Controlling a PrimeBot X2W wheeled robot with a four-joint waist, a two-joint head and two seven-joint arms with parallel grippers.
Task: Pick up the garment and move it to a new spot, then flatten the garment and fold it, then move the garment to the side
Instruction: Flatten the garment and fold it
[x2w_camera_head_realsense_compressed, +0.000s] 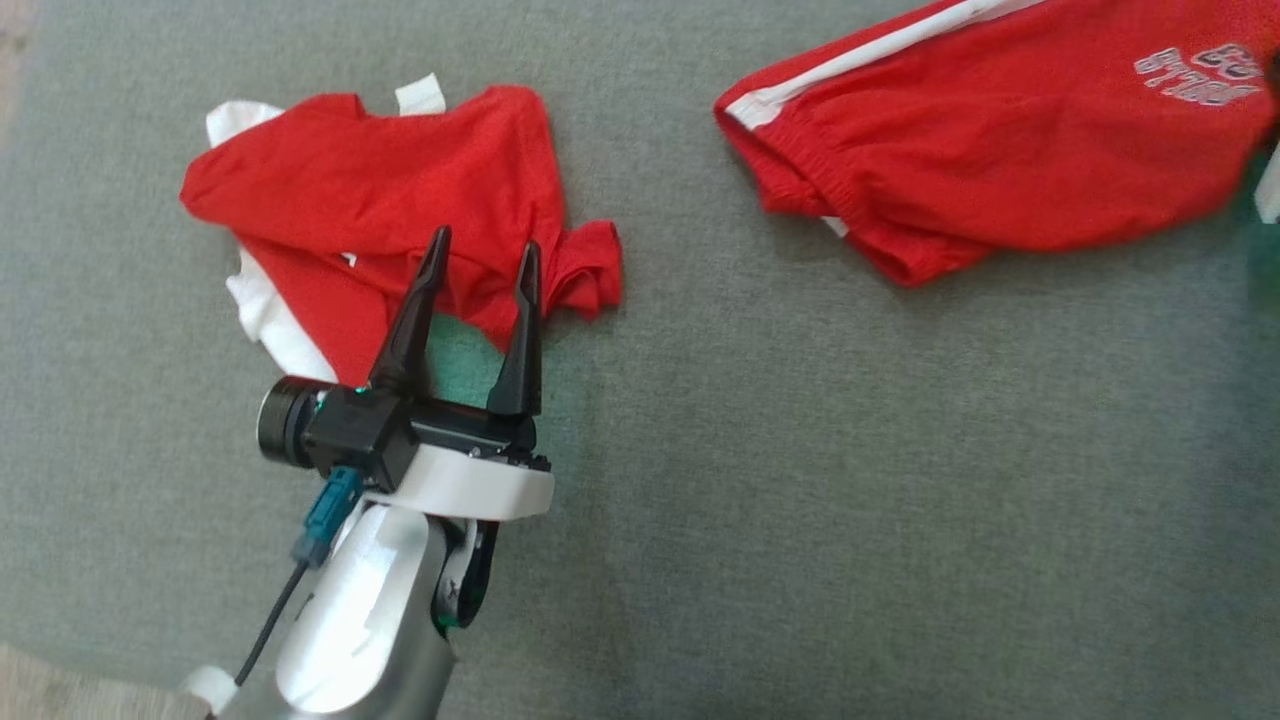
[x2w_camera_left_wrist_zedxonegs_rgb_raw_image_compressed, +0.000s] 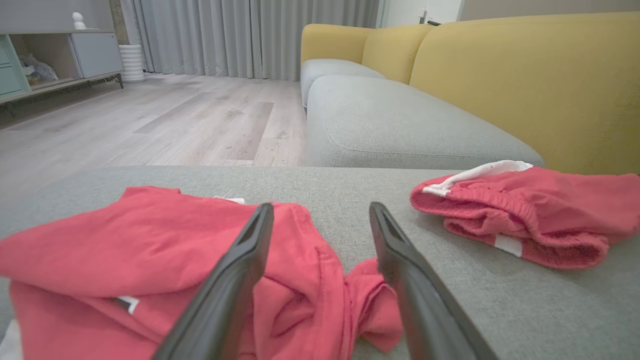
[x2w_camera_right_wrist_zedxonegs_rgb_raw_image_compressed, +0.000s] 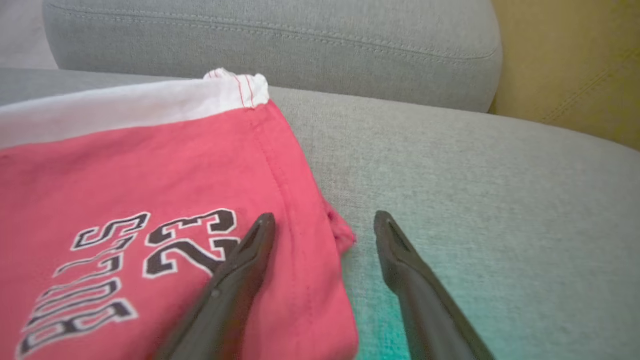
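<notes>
Red garment (x2w_camera_head_realsense_compressed: 380, 170) right under the left gripper (x2w_camera_head_realsense_compressed: 485, 240): crumpled into a heap, white fabric at its left edge and top. Jaws wide apart, nothing between them, tips over the heap's near right part. Cannot tell whether touching the cloth. Just beyond the tips, a twisted red flap (sticking out toward the right), flat on the grey seat cushion (x2w_camera_head_realsense_compressed: 800, 450). Well apart to the right on the same cushion, red shorts (x2w_camera_head_realsense_compressed: 1000, 150) with a gathered waistband, a white side stripe and a dark-and-white print (x2w_camera_right_wrist_zedxonegs_rgb_raw_image_compressed: 125, 270) reading BULLS 23. Over the edge of those shorts, the right gripper (x2w_camera_right_wrist_zedxonegs_rgb_raw_image_compressed: 325, 216), likewise spread wide and holding nothing: one finger above the red cloth beside the print, the other above bare cushion. Farther out in the left wrist view: a second grey seat cushion (x2w_camera_left_wrist_zedxonegs_rgb_raw_image_compressed: 400, 125), the yellow backrest (x2w_camera_left_wrist_zedxonegs_rgb_raw_image_compressed: 500, 75), pale wood floor (x2w_camera_left_wrist_zedxonegs_rgb_raw_image_compressed: 150, 115), grey curtains (x2w_camera_left_wrist_zedxonegs_rgb_raw_image_compressed: 250, 35) and a low cabinet (x2w_camera_left_wrist_zedxonegs_rgb_raw_image_compressed: 50, 55) at the far left.
</notes>
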